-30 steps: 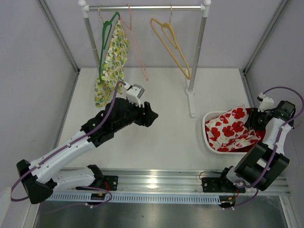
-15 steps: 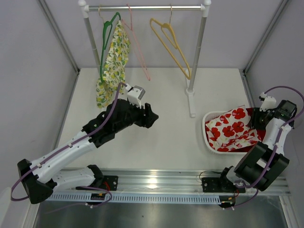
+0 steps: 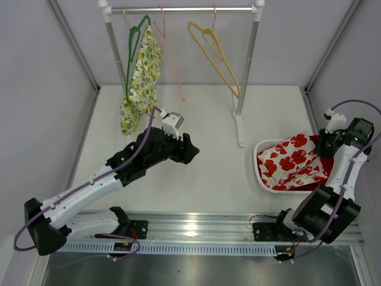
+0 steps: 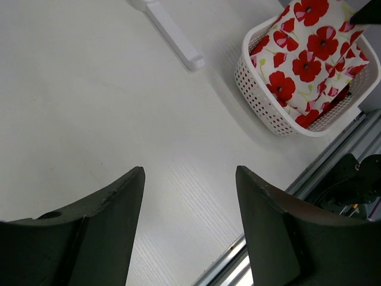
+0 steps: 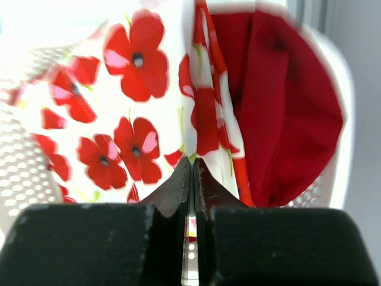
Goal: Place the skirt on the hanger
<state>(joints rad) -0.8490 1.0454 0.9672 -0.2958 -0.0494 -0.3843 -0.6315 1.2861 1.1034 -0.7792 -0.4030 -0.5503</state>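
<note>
The skirt (image 3: pixel 290 161), white with red poppies, lies bunched in a white basket (image 3: pixel 265 180) at the right. My right gripper (image 3: pixel 325 145) is at the skirt's right edge. In the right wrist view its jaws (image 5: pixel 191 161) are pressed together on a fold of the skirt (image 5: pixel 131 89). An empty yellow hanger (image 3: pixel 217 56) and a thin pink hanger (image 3: pixel 171 59) hang on the rail (image 3: pixel 178 9). My left gripper (image 3: pixel 189 149) hovers over the table's middle, open and holding nothing (image 4: pixel 190 173); the skirt (image 4: pixel 303 59) and basket (image 4: pixel 262 104) show far off in its view.
A green hanger (image 3: pixel 132 44) carries a lemon-print garment (image 3: pixel 143 77) at the rail's left end. The rack's right post stands on a foot (image 3: pixel 240 131) between both arms. A plain red cloth (image 5: pixel 292 107) lies in the basket beside the skirt. Walls close in on three sides.
My right gripper has shut, from half open, and its arm has shifted slightly toward the back. The left arm sank a little. The lemon-print garment is swinging.
</note>
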